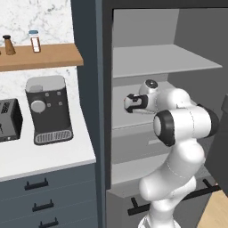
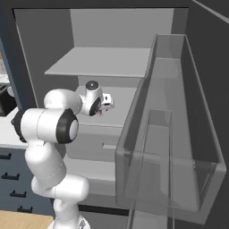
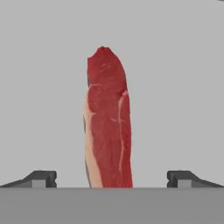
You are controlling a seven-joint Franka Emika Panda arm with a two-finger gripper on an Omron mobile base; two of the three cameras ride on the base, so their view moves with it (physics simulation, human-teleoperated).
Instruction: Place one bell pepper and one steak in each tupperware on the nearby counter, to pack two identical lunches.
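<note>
A raw red steak (image 3: pixel 107 127) with a pale fat edge lies on a flat grey fridge shelf (image 3: pixel 175 87). In the hand view it runs away from the camera. My gripper (image 3: pixel 111 178) is open, with its two dark fingertips (image 3: pixel 41 178) standing wide on either side of the steak's near end and not touching it. In the base views the hand (image 1: pixel 133 103) (image 2: pixel 106 103) reaches into the open fridge at the middle shelf. The counter (image 1: pixel 44 156), a white worktop over slate-blue drawers, lies to the left of the fridge.
A coffee machine (image 1: pixel 49 109) and a toaster (image 1: pixel 9 120) stand on the counter, under a wooden wall shelf (image 1: pixel 40 55) with bottles. The open fridge door's clear bin (image 2: pixel 170 134) juts out on the right. An upper fridge shelf (image 1: pixel 164 60) hangs over the hand.
</note>
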